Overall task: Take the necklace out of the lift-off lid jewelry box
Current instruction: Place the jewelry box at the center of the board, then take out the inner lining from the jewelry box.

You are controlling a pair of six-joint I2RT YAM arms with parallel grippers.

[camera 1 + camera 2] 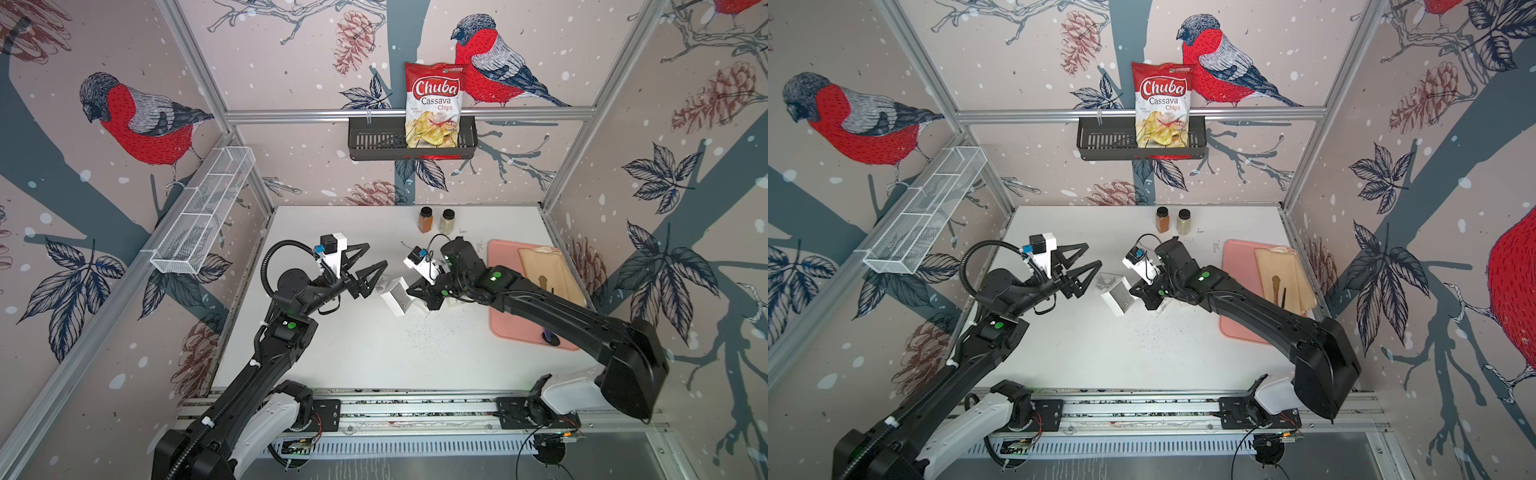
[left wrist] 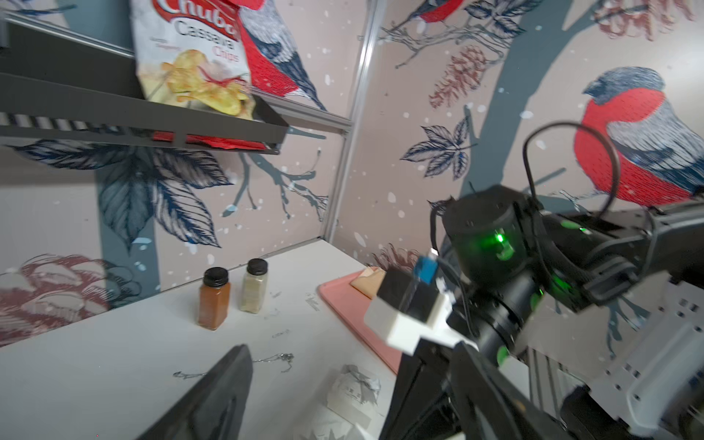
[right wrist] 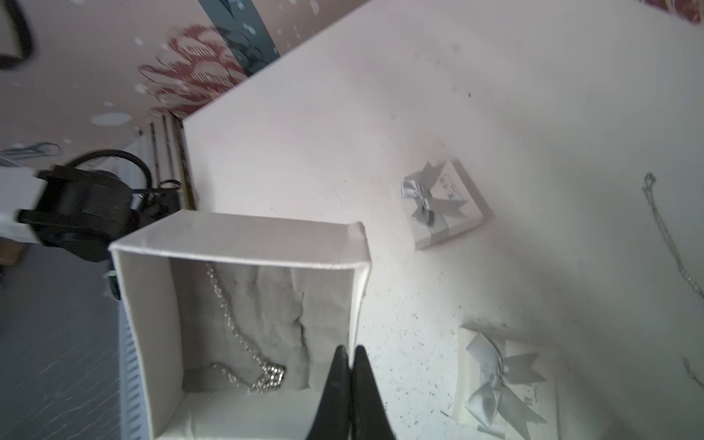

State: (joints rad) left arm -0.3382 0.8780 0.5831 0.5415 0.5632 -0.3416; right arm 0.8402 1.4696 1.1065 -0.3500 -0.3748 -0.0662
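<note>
The open white jewelry box (image 3: 244,244) is held tilted well above the table, seen in both top views (image 1: 397,297) (image 1: 1119,296). The necklace (image 3: 244,343), a beaded silver chain, lies on the grey padding inside it. My right gripper (image 3: 350,350) is shut on the box's side wall, one finger inside and one outside; a top view shows it at the box's right edge (image 1: 415,289). My left gripper (image 1: 376,254) hangs open to the left of the box and above it, holding nothing. In the left wrist view its fingers (image 2: 213,396) frame the table.
Two white lids with grey bows (image 3: 442,202) (image 3: 499,381) lie on the table beside the box. A thin loose chain (image 3: 663,244) (image 2: 274,360) lies farther back. Two spice jars (image 1: 426,219) stand at the rear; a pink tray (image 1: 511,328) sits under the right arm.
</note>
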